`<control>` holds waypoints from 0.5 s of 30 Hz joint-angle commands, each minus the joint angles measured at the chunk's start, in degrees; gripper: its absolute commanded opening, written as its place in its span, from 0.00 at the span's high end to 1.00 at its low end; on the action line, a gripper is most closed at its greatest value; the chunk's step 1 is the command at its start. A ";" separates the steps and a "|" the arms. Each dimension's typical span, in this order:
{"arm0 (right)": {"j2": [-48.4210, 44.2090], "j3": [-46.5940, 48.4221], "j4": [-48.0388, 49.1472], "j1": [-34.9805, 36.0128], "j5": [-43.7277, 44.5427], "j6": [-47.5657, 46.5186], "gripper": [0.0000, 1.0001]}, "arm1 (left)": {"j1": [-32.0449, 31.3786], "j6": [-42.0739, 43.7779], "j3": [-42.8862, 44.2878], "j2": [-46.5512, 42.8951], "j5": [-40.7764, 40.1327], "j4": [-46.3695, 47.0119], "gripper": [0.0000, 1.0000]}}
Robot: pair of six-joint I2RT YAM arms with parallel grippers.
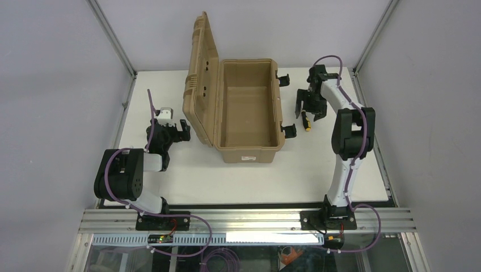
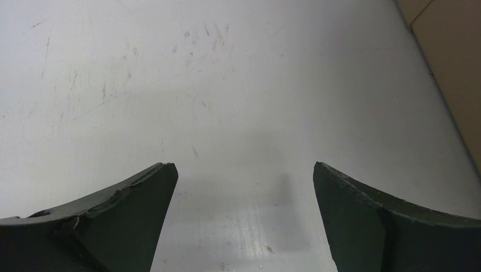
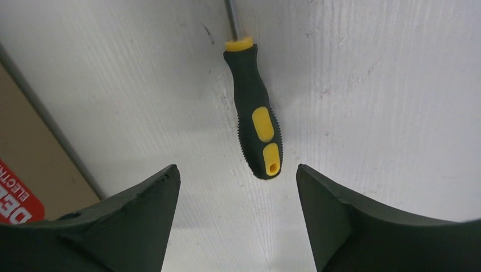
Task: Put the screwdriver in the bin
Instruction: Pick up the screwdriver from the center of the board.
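Right fingers (image 3: 142, 209) straddle the screwdriver (image 3: 255, 122) on the counter (image 3: 368, 85).
Released, they flank its handle butt without touching; the open bin (image 1: 247, 152) stands off to one side of them. Left fingers (image 2: 130, 221) spread, empty.

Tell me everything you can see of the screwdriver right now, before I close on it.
The screwdriver is small, with a black ribbed handle that looks rubbery, yellow inlays, a yellow collar and a thin metal shaft whose tip is out of the wrist view. It lies flat on the white table, right of the open bin. Its butt end sits between the fingers of the open right gripper, which do not touch it.
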 commanded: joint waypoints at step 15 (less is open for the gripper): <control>8.09 0.03 4.60 -1.61 0.36 -1.50 0.49 | 0.16 -0.74 0.01 -1.78 0.89 1.90 0.01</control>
